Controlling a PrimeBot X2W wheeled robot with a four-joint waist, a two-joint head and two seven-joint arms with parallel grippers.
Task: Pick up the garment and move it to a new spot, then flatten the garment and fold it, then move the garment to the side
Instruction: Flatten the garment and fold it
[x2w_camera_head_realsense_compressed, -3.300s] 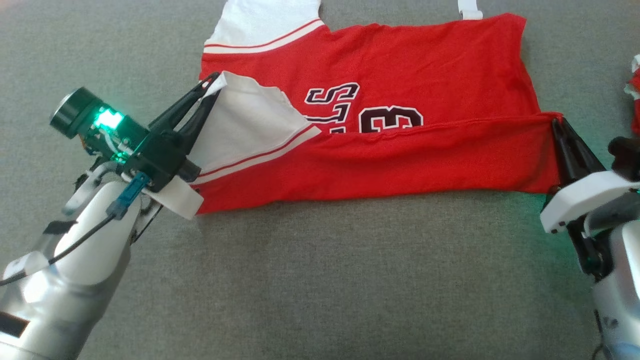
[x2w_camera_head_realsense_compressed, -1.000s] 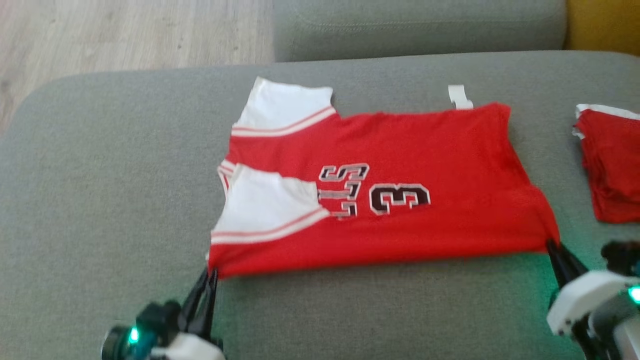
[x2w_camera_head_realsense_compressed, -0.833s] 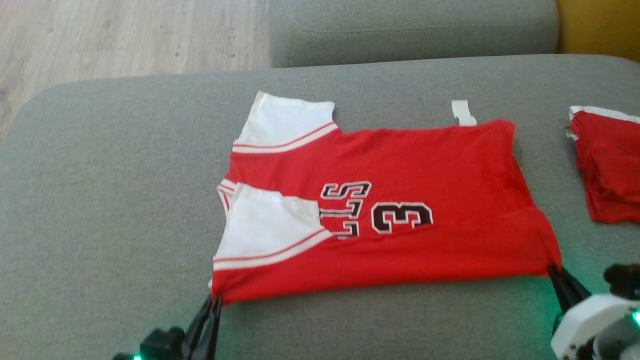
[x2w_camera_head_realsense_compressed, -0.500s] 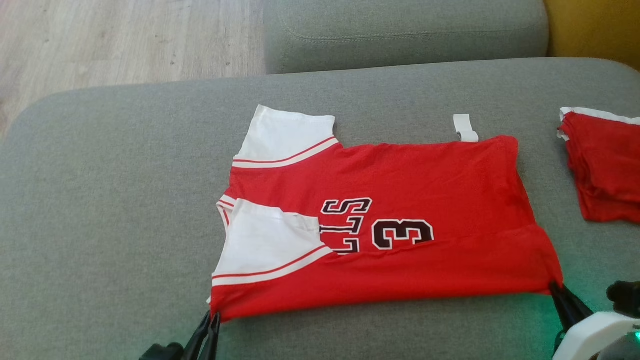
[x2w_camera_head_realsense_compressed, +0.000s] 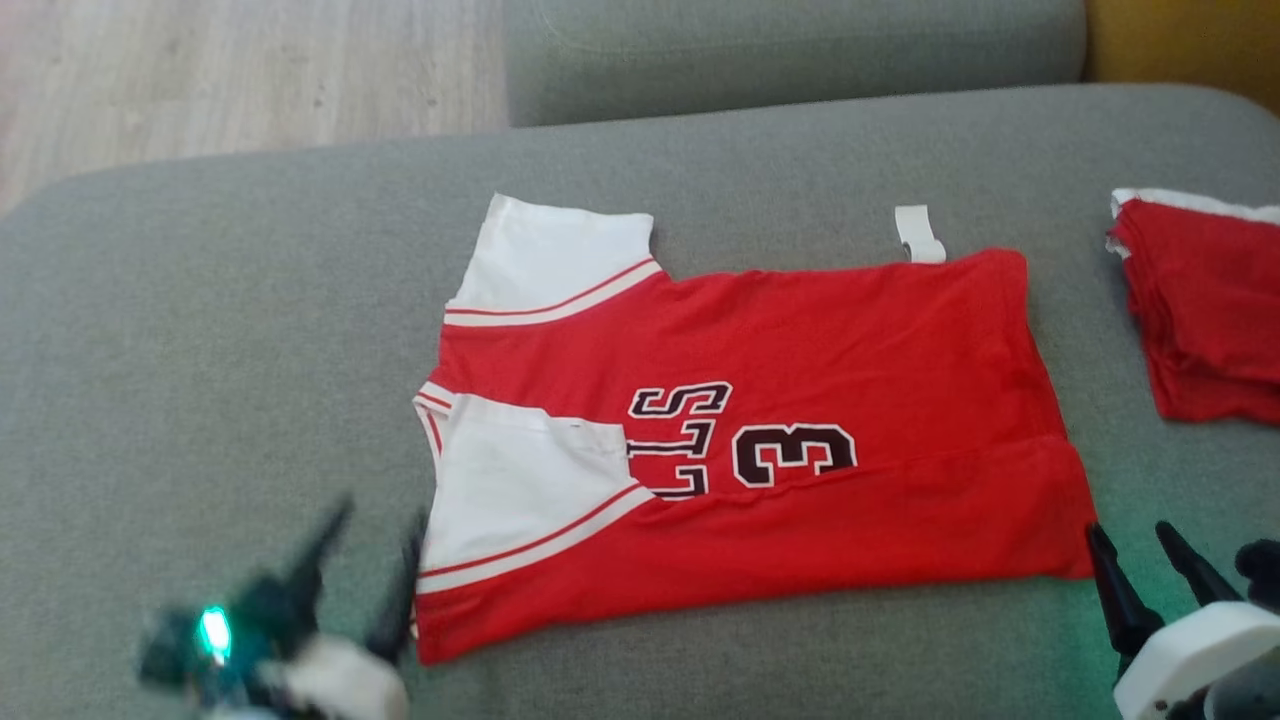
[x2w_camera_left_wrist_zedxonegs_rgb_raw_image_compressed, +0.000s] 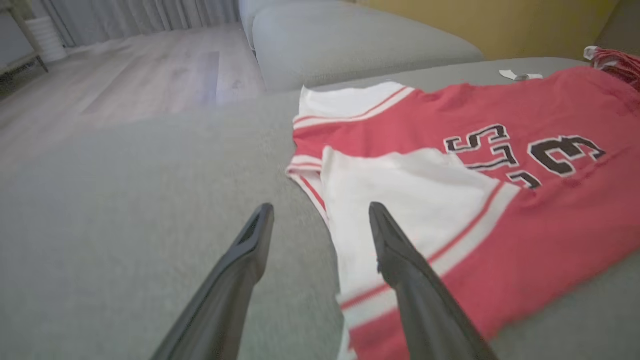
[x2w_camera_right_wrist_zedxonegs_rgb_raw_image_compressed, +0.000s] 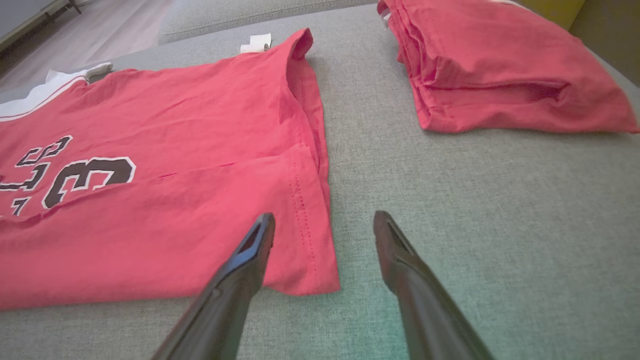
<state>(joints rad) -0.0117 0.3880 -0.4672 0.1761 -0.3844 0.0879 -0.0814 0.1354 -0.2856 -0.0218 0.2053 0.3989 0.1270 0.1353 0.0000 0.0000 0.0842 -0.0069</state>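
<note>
Both of my grippers have let go of the near corners they were pinching a moment ago. My left gripper (x2w_camera_head_realsense_compressed: 378, 522) has its fingers spread apart just beside the near-left corner of the red jersey with white sleeves and black lettering (x2w_camera_head_realsense_compressed: 800, 340). In its wrist view that gripper (x2w_camera_left_wrist_zedxonegs_rgb_raw_image_compressed: 321, 210) has one finger over the white sleeve and the other over bare cushion. My right gripper (x2w_camera_head_realsense_compressed: 1130, 535) is likewise apart and empty, just off the near-right hem corner; its wrist view has the gripper (x2w_camera_right_wrist_zedxonegs_rgb_raw_image_compressed: 325, 217) straddling that corner without touching it.

The jersey lies flat in the middle of the grey fabric sofa seat (x2w_camera_head_realsense_compressed: 200, 350). Its long axis runs left to right, sleeves towards the sofa's left edge and hem towards the right. The near long side is already turned over onto the chest, with its sleeve lying on top. The far sleeve is spread flat towards the back edge of the seat.

I judge the first lengthwise fold done and the far side next. That edge lies across the jersey from both grippers, so each arm must reach over its own end, left for the far sleeve and right for the far hem corner. A small white strip (x2w_camera_head_realsense_compressed: 918, 232) sits at that far edge, and a folded red cloth pile (x2w_camera_head_realsense_compressed: 1210, 310) lies near the sofa's right edge, well apart from the hem.
</note>
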